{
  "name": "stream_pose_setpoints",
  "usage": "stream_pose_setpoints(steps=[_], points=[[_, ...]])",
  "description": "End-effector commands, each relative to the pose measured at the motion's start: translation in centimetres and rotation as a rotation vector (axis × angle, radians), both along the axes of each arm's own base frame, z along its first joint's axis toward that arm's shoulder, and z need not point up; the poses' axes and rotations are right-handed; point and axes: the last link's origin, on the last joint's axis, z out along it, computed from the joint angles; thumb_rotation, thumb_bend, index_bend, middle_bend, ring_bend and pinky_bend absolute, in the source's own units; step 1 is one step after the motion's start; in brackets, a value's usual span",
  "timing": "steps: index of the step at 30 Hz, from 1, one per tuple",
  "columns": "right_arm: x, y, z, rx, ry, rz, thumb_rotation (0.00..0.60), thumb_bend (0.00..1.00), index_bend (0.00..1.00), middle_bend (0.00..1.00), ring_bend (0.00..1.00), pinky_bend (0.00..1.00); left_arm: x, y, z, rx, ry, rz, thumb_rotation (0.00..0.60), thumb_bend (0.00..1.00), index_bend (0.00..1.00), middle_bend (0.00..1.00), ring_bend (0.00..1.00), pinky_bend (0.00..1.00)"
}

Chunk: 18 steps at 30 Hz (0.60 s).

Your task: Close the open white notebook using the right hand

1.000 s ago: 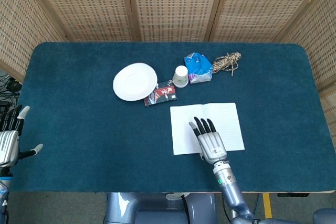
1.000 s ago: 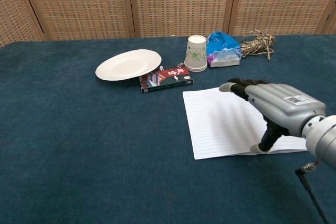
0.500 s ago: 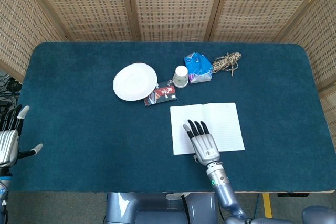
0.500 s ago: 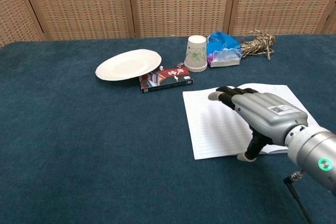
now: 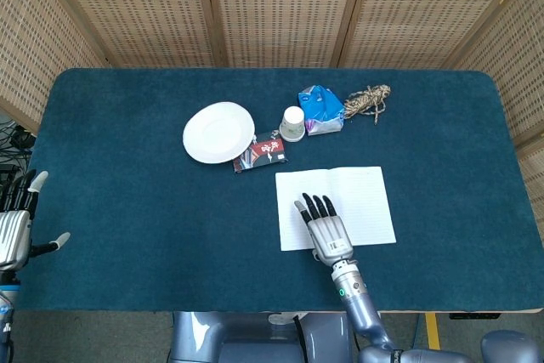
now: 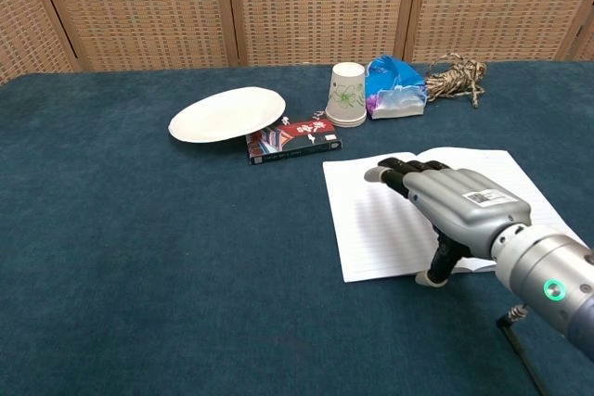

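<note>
The white notebook lies open and flat on the blue table, its lined pages facing up. My right hand hovers palm down over the left page near the notebook's front edge, fingers stretched toward the back. Its thumb points down at the front edge of the page; whether it touches the paper I cannot tell. Nothing is in that hand. My left hand stays off the table's left edge with fingers spread and empty, seen only in the head view.
Behind the notebook lie a red-and-black packet, a white plate, a paper cup, a blue bag and a twine bundle. Wicker screens stand behind the table.
My right hand has slid left across the notebook, from its middle to the left page, and drawn back slightly toward the front edge. The notebook and left hand have not moved.
</note>
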Motion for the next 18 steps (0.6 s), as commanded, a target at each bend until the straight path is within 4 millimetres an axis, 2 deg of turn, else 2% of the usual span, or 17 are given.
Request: stream_pose_setpoints(steps=[1,18], points=[[-0.1,-0.1,-0.1,0.002,0.002,-0.003,0.600,0.17,0.00,0.00,0.00,0.00,0.0,0.0,0.0,0.000,-0.001,0.001,0.600,0.11,0.00,0.00,0.00,0.00],[-1.2,-0.8,-0.7,-0.023,0.027,0.009,0.600,0.19,0.05,0.00,0.00,0.00,-0.1,0.0,0.0,-0.002,0.002,0.005,0.600,0.11,0.00,0.00,0.00,0.00]])
